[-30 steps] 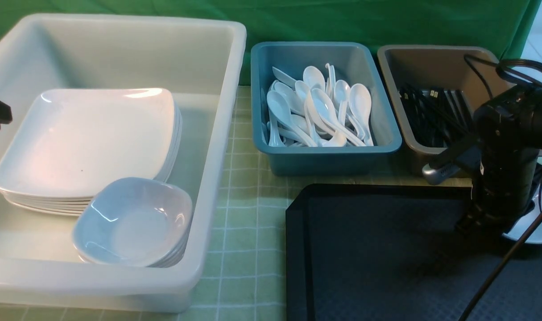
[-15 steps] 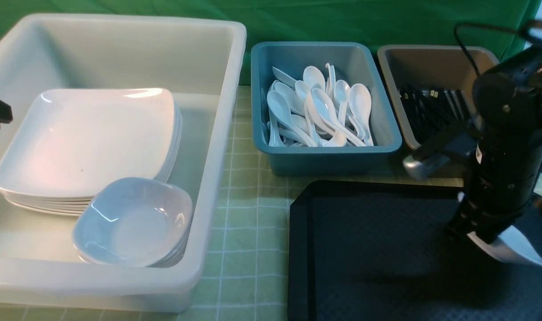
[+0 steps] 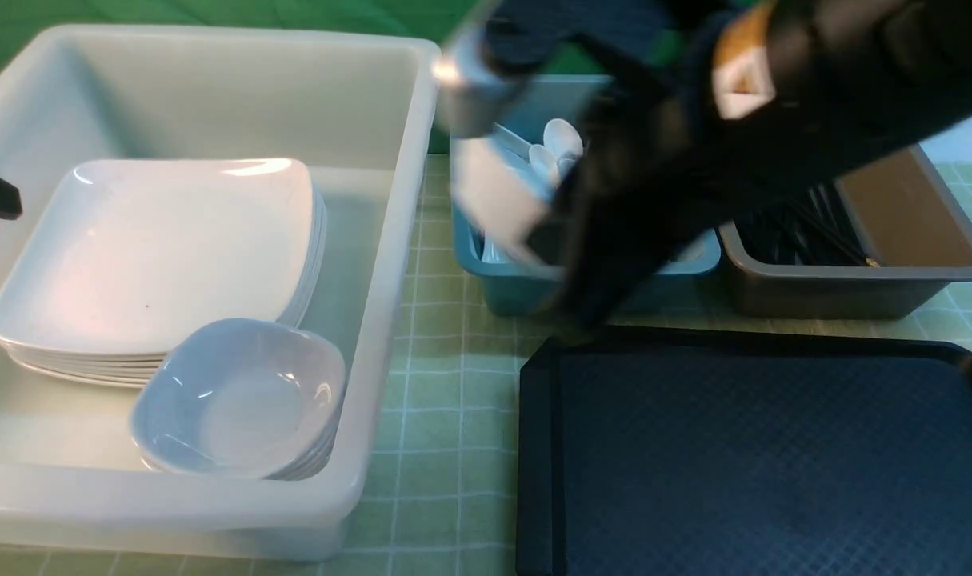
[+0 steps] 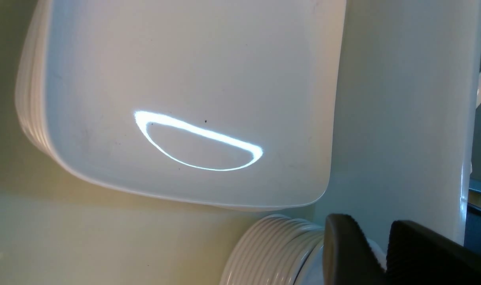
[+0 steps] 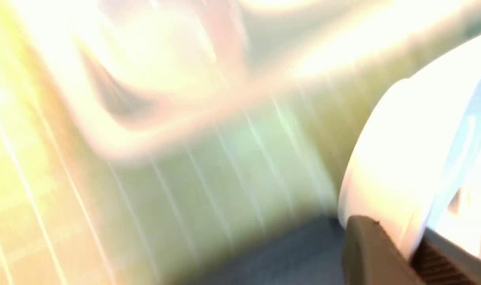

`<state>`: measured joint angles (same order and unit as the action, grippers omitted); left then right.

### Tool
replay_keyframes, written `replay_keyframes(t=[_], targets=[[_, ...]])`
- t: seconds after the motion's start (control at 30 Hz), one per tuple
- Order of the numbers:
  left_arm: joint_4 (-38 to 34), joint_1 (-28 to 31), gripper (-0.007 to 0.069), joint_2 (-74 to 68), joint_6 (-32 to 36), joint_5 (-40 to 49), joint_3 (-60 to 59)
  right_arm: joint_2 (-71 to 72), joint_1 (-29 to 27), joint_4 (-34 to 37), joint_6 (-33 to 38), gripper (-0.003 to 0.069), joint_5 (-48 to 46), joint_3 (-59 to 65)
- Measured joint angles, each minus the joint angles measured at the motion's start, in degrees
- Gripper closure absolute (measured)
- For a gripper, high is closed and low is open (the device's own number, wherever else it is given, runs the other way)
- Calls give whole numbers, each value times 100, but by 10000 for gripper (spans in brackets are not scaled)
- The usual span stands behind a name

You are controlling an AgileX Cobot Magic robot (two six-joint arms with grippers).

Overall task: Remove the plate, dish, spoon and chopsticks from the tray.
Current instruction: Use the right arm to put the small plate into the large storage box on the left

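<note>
My right gripper [image 3: 534,232] is a dark blur in front of the teal tub, shut on the rim of a small deep white dish [image 3: 494,200]. In the right wrist view the dish [image 5: 398,158] sits pinched between my fingers [image 5: 367,253]. The black tray [image 3: 758,456] lies bare at the lower right. A stack of plates [image 3: 158,248] and a stack of dishes [image 3: 238,400] sit in the white tub. My left gripper [image 4: 369,225] hangs at the far left, by the plate stack [image 4: 192,99], slightly open and holding nothing. Spoons [image 3: 562,140] show in the teal tub, chopsticks [image 3: 806,232] in the brown one.
The big white tub [image 3: 390,240] fills the left half of the table. Behind the tray stand the teal tub [image 3: 526,296] and the brown tub [image 3: 854,292], side by side. A green checked cloth [image 3: 438,400] covers the strip between white tub and tray.
My right arm has lifted the dish off the tray's right end and swung it up and left, across the teal tub. The left gripper has stayed in place.
</note>
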<state>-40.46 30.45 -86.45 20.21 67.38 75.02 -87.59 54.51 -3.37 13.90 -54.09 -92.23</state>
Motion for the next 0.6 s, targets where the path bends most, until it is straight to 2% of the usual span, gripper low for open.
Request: replay_keyframes(t=[0.2,0.4,0.6], targets=[[-2,0,465,0,16,0,0,-836,821,29,1710,628,1241,-55],[-2,0,458,0,45,0,0,-1645,1104,-28,3060,628,1602,-55],[-2,0,455,0,64,0,0,-1954,1112,-245,3569,628,1603,-55]])
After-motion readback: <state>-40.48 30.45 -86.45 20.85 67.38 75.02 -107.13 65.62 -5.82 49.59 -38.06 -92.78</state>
